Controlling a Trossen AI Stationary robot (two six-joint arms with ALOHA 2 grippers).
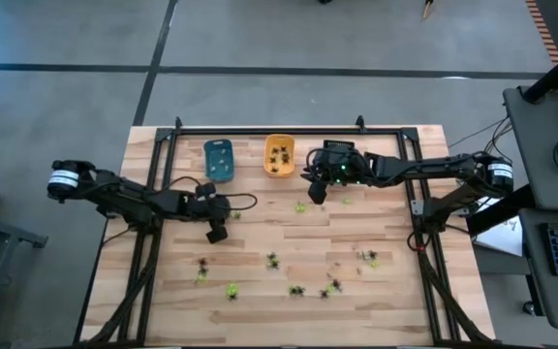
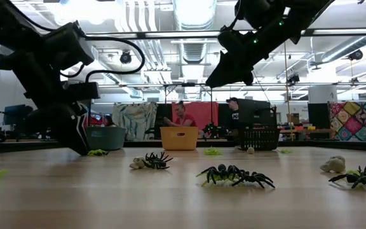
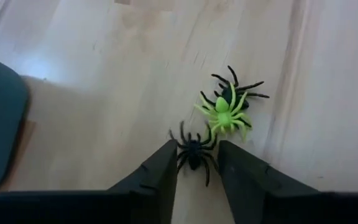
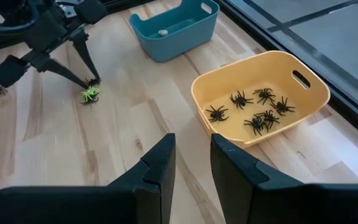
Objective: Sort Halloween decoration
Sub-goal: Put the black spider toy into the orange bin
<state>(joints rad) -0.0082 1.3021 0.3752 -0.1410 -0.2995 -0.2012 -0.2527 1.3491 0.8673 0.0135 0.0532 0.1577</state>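
Many tiny spiders scattered over pale wood planks of table, black and yellow-green, with small whitish skulls among them, most well away from orange tray, which holds several black ones, with blue tray just beside it; beyond the table, in the low view, an open hall with seated people and a patchwork quilt. Left gripper down at the boards, well away from orange tray beyond the blue one, fingers narrowed around black spider, near yellow-green spider lying on another black one. Right gripper raised above the wood just beside orange tray, fingers apart, nothing between them.
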